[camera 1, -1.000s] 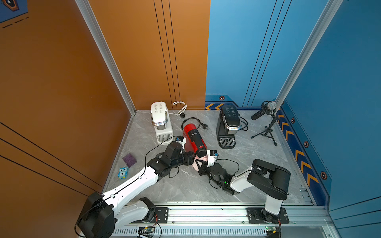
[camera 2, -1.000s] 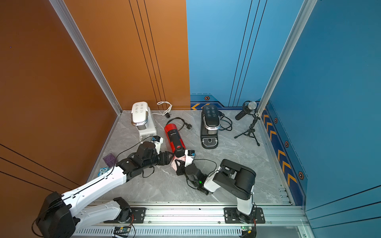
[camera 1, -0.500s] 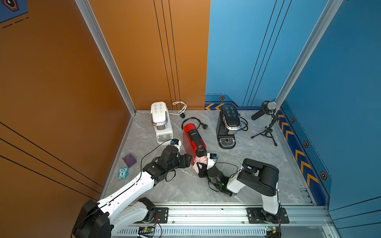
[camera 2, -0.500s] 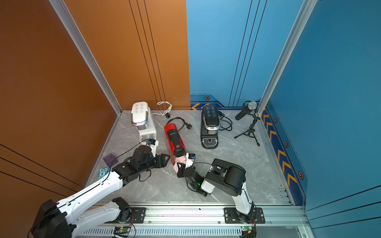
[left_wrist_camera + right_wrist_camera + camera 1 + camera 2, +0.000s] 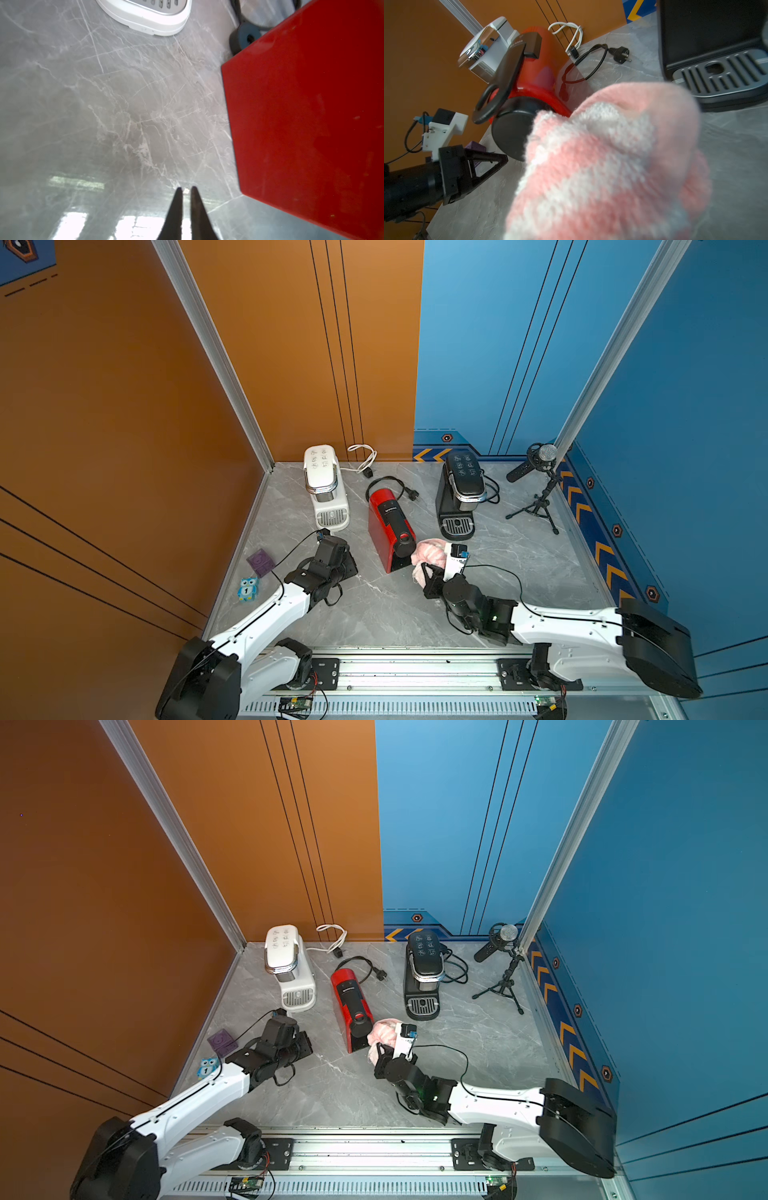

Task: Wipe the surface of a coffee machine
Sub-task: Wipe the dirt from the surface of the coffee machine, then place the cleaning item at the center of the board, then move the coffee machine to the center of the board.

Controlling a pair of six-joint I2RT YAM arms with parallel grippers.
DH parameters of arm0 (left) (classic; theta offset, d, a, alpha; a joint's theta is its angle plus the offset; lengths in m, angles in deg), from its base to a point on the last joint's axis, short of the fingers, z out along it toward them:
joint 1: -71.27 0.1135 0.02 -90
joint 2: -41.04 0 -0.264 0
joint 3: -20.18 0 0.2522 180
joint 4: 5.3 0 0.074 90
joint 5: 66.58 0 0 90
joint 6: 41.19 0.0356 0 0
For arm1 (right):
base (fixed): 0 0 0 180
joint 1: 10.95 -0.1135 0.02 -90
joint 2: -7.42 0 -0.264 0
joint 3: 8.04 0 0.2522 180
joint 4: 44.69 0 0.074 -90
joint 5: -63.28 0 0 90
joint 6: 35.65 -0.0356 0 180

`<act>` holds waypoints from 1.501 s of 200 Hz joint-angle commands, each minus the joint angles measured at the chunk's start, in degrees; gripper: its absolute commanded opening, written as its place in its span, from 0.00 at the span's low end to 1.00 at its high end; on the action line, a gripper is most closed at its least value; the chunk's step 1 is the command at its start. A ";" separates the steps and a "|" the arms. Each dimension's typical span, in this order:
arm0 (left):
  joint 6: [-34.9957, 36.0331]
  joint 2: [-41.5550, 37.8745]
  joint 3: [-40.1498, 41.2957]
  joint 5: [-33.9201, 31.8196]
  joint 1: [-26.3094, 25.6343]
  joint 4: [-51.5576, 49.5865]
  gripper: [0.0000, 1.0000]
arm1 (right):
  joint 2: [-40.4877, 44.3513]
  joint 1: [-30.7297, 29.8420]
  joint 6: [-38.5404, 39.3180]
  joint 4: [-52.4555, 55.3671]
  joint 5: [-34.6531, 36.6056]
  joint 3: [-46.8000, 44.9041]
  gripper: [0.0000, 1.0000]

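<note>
Soft, light pink knit cloth [image 5: 432, 551], seemingly bunched in right gripper [image 5: 430, 572] beside rigid red coffee machine [image 5: 388, 526]; left gripper [image 5: 185, 189] closed, empty.

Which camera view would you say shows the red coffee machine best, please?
A top view: the red coffee machine shows whole, from above. The left wrist view gives only one flat red side; the right wrist view gives its front end, partly hidden behind the pink cloth.

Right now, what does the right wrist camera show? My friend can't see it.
A fuzzy pink-and-white cloth fills the front. Behind it, a red coffee machine and a black coffee machine stand on a grey table.
</note>
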 commanded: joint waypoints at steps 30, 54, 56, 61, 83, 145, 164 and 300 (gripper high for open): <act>0.24 14.97 -4.81 1.12 0.36 11.91 0.00 | 13.47 8.22 8.96 28.42 0.89 4.50 0.00; 0.59 22.07 -7.72 0.25 -0.01 15.80 0.00 | 16.24 12.19 8.93 28.56 -4.81 2.58 0.00; 0.66 22.55 -8.00 0.06 -0.09 15.92 0.00 | 16.39 12.42 8.86 28.53 -5.38 2.40 0.00; 0.83 23.95 -8.84 -0.17 -0.11 16.32 0.00 | 16.55 12.79 8.80 28.58 -6.67 2.05 0.00; 1.16 29.58 -12.63 0.44 -0.24 17.75 0.00 | 15.93 13.92 7.40 30.69 -12.15 1.28 0.00; 0.07 36.89 -18.60 -0.65 -0.99 20.12 0.00 | 10.66 16.44 -2.51 34.36 -24.86 -3.67 0.01; 0.29 40.18 -21.98 0.24 -1.32 20.41 0.00 | 9.26 16.48 -4.78 33.40 -25.21 -4.76 0.06; 8.67 52.56 -37.84 6.83 0.01 20.33 0.00 | 25.81 17.22 -19.52 59.75 -14.96 -5.43 0.80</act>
